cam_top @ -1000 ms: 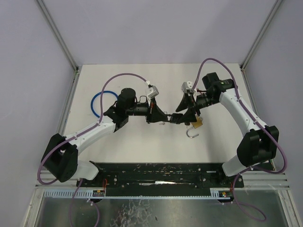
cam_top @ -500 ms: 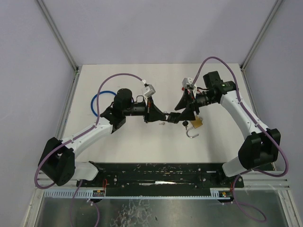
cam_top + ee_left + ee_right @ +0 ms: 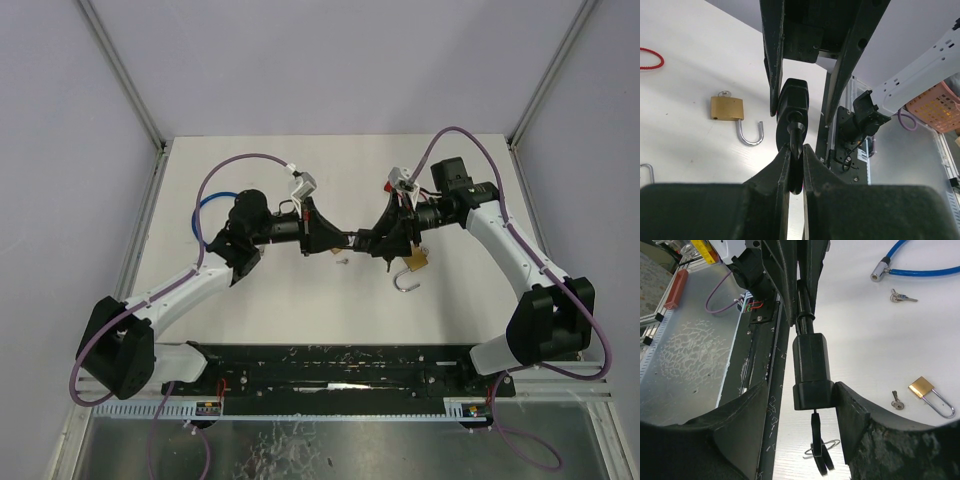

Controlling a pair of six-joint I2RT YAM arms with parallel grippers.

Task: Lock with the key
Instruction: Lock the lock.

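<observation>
The left gripper (image 3: 796, 152) is closed on the thin end of the black lock (image 3: 812, 365) above the worktop (image 3: 300, 300). The right gripper (image 3: 802, 385) stands open around this lock. A brass padlock (image 3: 727, 108) lies near below, and a blue cable (image 3: 920, 272) lies farther away.

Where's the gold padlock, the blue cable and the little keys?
padlock (image 3: 727, 108), left wrist view, on its brass body.
blue cable (image 3: 878, 272), right wrist view, on its silver end.
keys (image 3: 901, 297), right wrist view, on the key heads.
</observation>
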